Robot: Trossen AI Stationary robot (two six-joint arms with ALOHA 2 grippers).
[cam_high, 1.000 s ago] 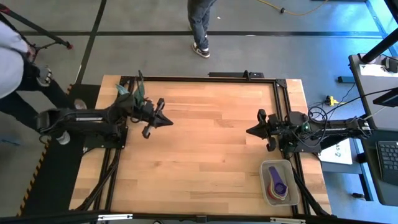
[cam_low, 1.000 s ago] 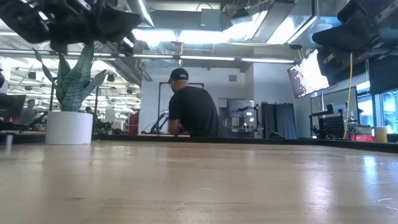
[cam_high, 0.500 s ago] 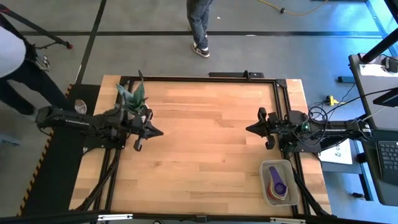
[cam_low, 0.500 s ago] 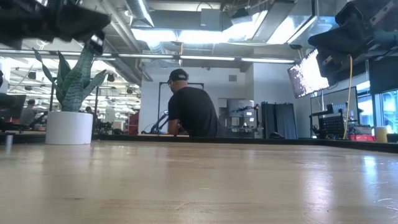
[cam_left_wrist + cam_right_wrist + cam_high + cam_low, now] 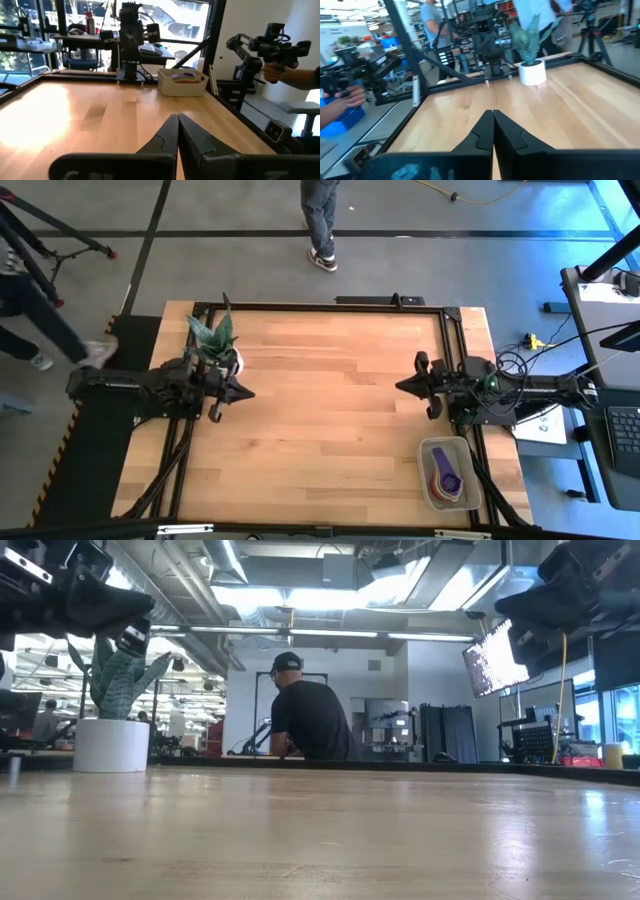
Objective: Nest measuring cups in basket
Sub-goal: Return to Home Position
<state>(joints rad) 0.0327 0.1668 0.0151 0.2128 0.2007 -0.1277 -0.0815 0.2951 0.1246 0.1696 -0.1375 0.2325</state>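
Observation:
The basket (image 5: 450, 473), a pale rectangular tub, stands at the table's near right corner, with the nested measuring cups (image 5: 447, 475) inside it, a purple one on top. In the left wrist view the basket (image 5: 181, 82) shows coloured cup rims (image 5: 183, 76) at its top. My left gripper (image 5: 247, 392) hovers shut at the table's left side, pointing level toward the right, holding nothing. My right gripper (image 5: 399, 389) hovers shut at the right side, pointing left, just beyond the basket and higher than it.
A white plant pot (image 5: 217, 356) with a spiky green plant stands at the table's far left, right beside my left arm. A black frame (image 5: 320, 306) runs along the table's far edge. People stand on the floor beyond the table. Bare wood lies between the grippers.
My left gripper has drawn back toward the table's left edge and sunk a little, staying shut and level. The person on the floor at the left has walked off toward the left.

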